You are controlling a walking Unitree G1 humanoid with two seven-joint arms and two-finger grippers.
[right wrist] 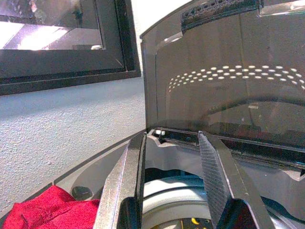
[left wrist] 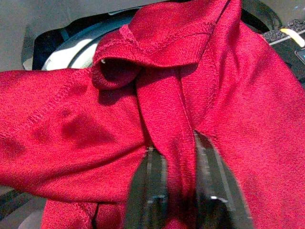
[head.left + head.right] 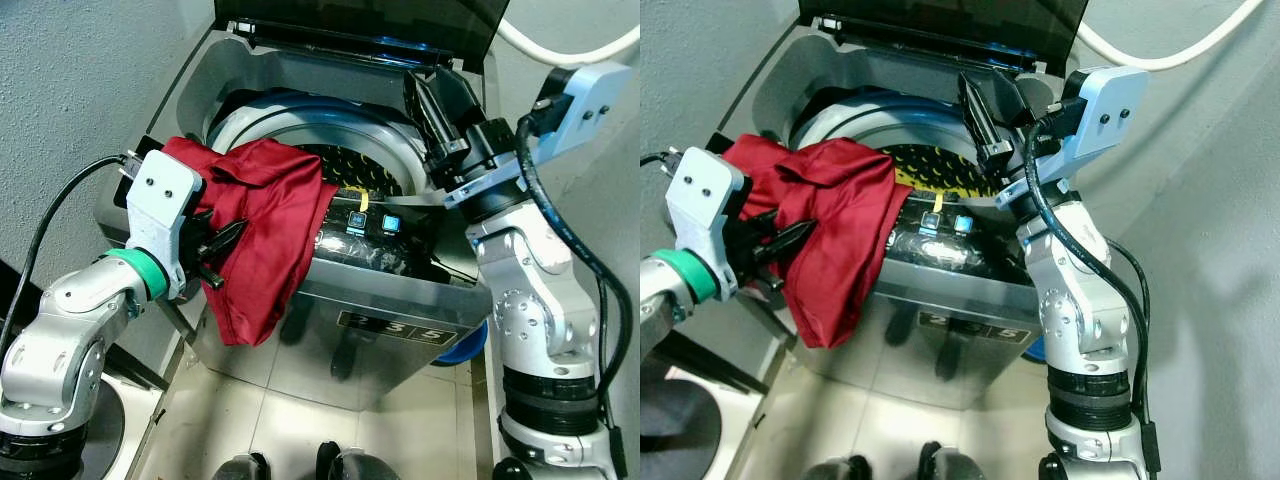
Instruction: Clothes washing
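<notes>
Here my left gripper (image 3: 222, 245) is pinched on a fold of the red shirt (image 3: 265, 225), which drapes over the washer's (image 3: 400, 300) front left rim and hangs down its front. My right gripper (image 1: 171, 176) hovers above the drum (image 3: 365, 165) near the raised lid (image 3: 360, 20), fingers (image 1: 125, 186) parted, holding nothing.

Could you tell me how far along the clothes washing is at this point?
Done: the washing machine's lid is up and the drum is exposed. In hand: the left gripper is shut on the red garment, which drapes over the machine's front left edge, partly hanging outside. The right gripper is open, above the back right rim, holding nothing. Left: getting the garment fully into the drum and closing the lid.
</notes>
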